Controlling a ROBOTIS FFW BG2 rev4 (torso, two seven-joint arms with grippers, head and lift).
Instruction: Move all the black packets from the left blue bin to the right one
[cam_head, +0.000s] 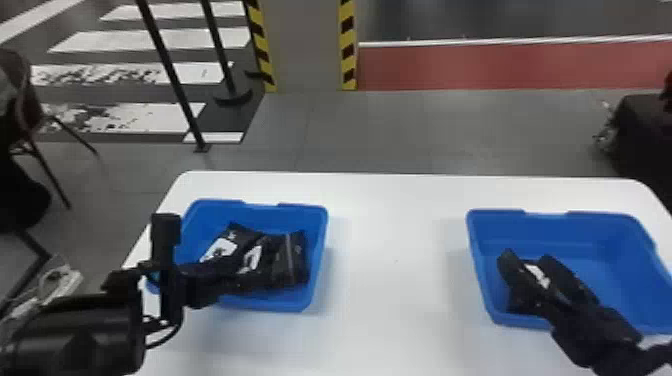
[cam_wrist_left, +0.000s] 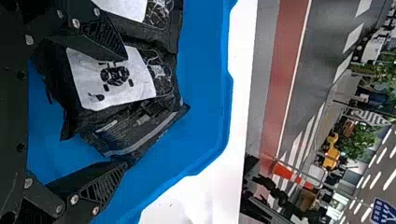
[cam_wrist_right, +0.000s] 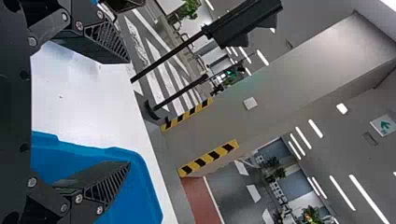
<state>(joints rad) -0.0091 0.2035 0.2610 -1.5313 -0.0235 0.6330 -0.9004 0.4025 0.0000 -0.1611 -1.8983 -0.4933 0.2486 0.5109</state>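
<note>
Several black packets (cam_head: 291, 260), some with white labels, lie against each other in the left blue bin (cam_head: 316, 245). My left gripper (cam_head: 220, 277) is low at that bin's near left part. In the left wrist view the left gripper (cam_wrist_left: 123, 111) stands open, with a white-labelled packet (cam_wrist_left: 114, 79) and a grey-striped packet (cam_wrist_left: 140, 130) lying between and beyond its fingers. Over the near left part of the right blue bin (cam_head: 610, 250) is my right gripper (cam_head: 531, 265), a white patch showing at it. The right wrist view shows the right gripper (cam_wrist_right: 130, 112) open, nothing between its fingers.
Both bins stand on a white table (cam_head: 395, 260), with a wide stretch of tabletop between them. Beyond the table's far edge are a striped pillar (cam_head: 305, 45) and black posts (cam_head: 172, 70). A chair (cam_head: 30, 110) is off to the left.
</note>
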